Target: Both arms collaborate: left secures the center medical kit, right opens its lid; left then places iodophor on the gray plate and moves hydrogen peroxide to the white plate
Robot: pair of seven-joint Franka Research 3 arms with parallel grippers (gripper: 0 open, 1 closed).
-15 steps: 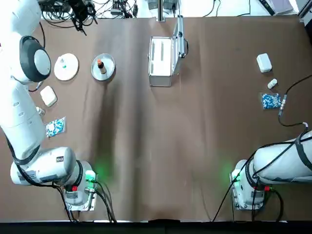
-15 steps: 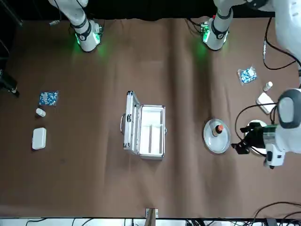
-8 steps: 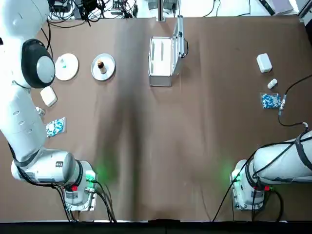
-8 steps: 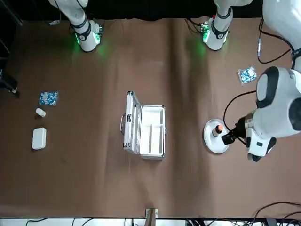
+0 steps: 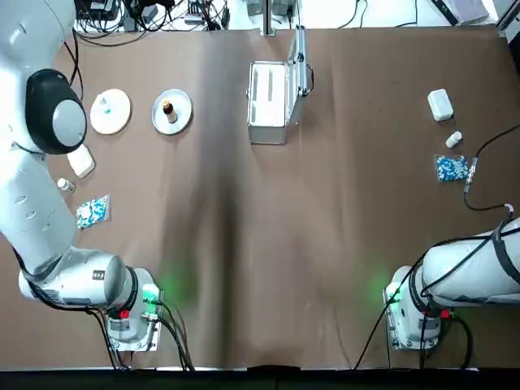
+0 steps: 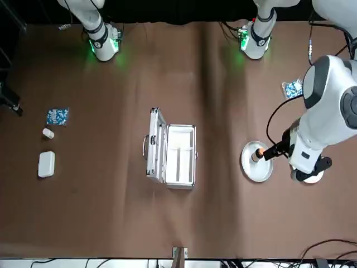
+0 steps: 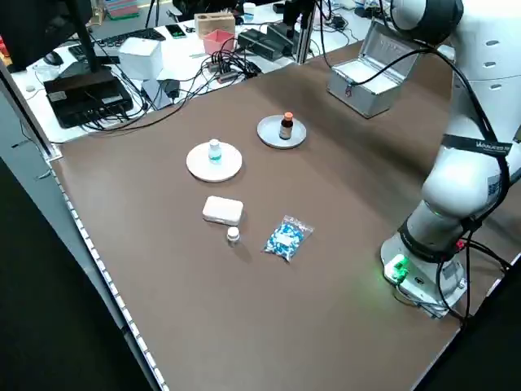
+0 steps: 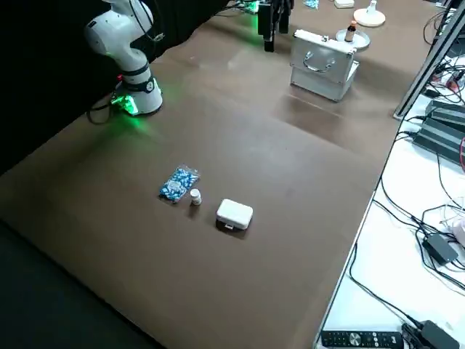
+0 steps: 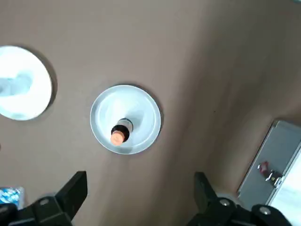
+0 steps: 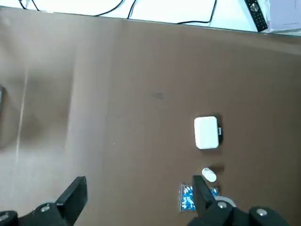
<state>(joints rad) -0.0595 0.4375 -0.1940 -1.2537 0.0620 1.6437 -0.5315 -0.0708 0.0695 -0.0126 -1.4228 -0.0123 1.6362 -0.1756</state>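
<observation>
A brown cloth covers a wide table (image 5: 268,244), with cables and electronics on benches beyond its far edge. The left gripper (image 9: 136,197) hangs above the table's far left area with its fingers spread wide and nothing between them, looking down on the gray plate (image 9: 125,119). The iodophor (image 9: 120,132) stands upright in that plate's well, and the hydrogen peroxide (image 5: 105,106) stands on the white plate (image 5: 110,111) just beside it, so both placements look finished. The kit (image 5: 268,103) sits at the far centre with its lid (image 5: 298,61) raised upright, which left the box open for reaching in. The right gripper (image 10: 136,197), fingers also spread and empty, is parked over the table's right side, near a small white box (image 10: 206,133), a vial (image 10: 209,174) and a blue packet (image 10: 188,197). The middle and near cloth is bare, offering open room for either arm to move.
</observation>
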